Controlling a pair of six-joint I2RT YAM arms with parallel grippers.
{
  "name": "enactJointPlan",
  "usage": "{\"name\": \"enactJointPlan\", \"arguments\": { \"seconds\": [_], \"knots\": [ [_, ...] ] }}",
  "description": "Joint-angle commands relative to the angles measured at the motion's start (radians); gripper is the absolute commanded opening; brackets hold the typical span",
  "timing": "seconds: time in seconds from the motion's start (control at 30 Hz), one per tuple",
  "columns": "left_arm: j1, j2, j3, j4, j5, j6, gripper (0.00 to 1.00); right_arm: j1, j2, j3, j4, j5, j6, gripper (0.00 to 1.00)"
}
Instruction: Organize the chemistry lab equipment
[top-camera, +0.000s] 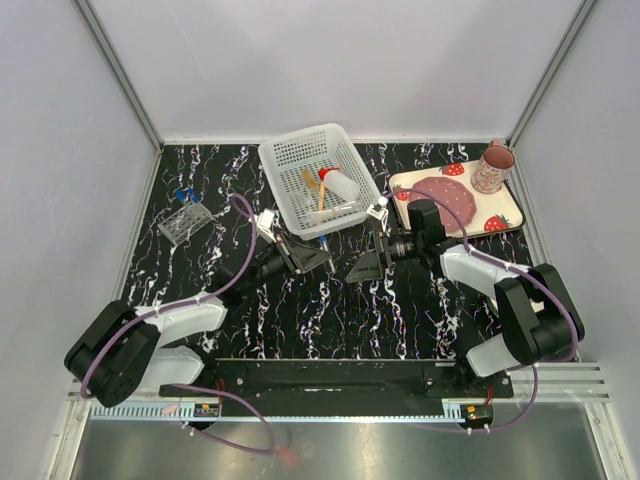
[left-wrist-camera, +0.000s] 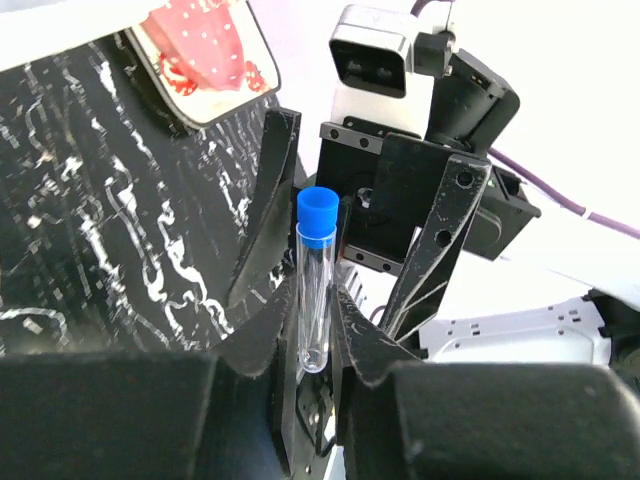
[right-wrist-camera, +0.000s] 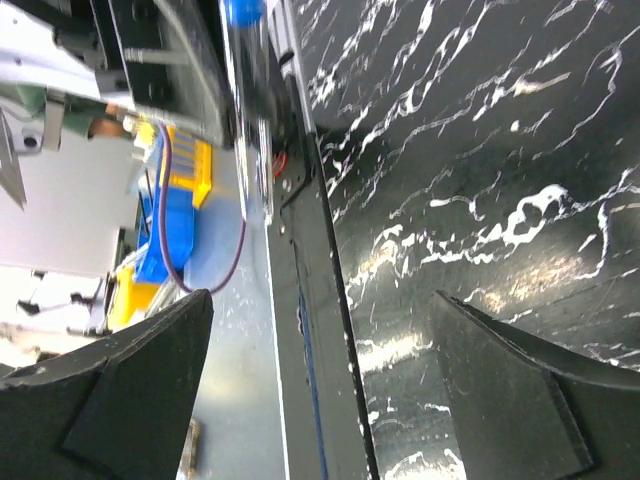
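While your two arms are facing each other over the middle of the black marbled worktop (top-camera: 300, 320), you are clamping the left end effector (left-wrist-camera: 316, 335) on a small clear tube (left-wrist-camera: 313, 300), its fingers pressing the tube's lower part from both sides. The tube is standing upright between them in the left wrist view, and its blue cap (left-wrist-camera: 317, 216) is pointing up, clear of the fingers. Just beside it, your right end effector (right-wrist-camera: 320, 390) is gaping wide, its fingers (right-wrist-camera: 120, 400) spreading well apart and gripping nothing. The capped end of the tube is showing, blurred, at the top edge of the right wrist view.

Beyond the held tube, a white basket (top-camera: 285, 160) is sitting on the worktop. It is holding a translucent squeeze bottle (top-camera: 342, 187) with a red cap, lying on its side, with thin orange sticks (top-camera: 311, 184) beside it. Off to the left, well apart from the tube you are gripping, a clear tube rack (top-camera: 186, 222) is resting on the worktop, with something small and blue (top-camera: 183, 192) lying just behind it.

On the far right, a strawberry-print tray (top-camera: 505, 215) is carrying a pink plate (top-camera: 445, 195), and a pink mug (top-camera: 492, 168) is standing at its far corner.
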Motion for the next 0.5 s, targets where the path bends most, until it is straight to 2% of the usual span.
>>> {"name": "enactJointPlan", "arguments": {
  "seconds": [0.0,0.13,0.3,0.47],
  "knots": [
    [-0.071,0.083,0.091,0.171,-0.153,-0.028,0.1,0.003,-0.064,0.0,0.304,0.098,0.294,0.93],
    [-0.102,0.122,0.136,0.153,-0.193,-0.031,0.1,0.001,-0.049,-0.016,0.368,0.08,0.354,0.86],
    [-0.125,0.125,0.165,0.089,-0.213,-0.015,0.1,0.004,-0.017,-0.001,0.376,0.052,0.384,0.63],
    [-0.137,0.126,0.186,0.06,-0.215,0.002,0.1,0.012,-0.001,0.012,0.37,0.04,0.382,0.48]
  ]
}}
